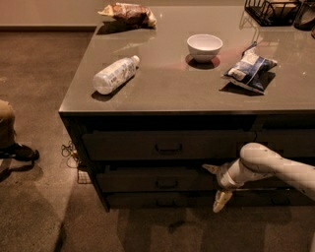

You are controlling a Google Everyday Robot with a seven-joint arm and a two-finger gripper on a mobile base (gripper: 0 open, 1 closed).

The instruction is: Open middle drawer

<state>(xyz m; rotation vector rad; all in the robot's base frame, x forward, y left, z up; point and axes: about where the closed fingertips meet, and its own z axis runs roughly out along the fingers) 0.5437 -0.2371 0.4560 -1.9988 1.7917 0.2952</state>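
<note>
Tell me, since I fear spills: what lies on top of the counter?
A lying bottle, white bowl, blue snack bag, brown bag and wire rack. Anything under the bags is covered. The hand is open by the middle drawer.

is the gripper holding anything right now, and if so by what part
Nothing is held. The gripper is open in front of the middle drawer, off to the right of its bar handle and not around it.

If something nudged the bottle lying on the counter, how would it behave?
The bottle lies on its side, so it would probably roll. It looks like thin plastic, likely light. The gripper is down at the middle drawer.
</note>
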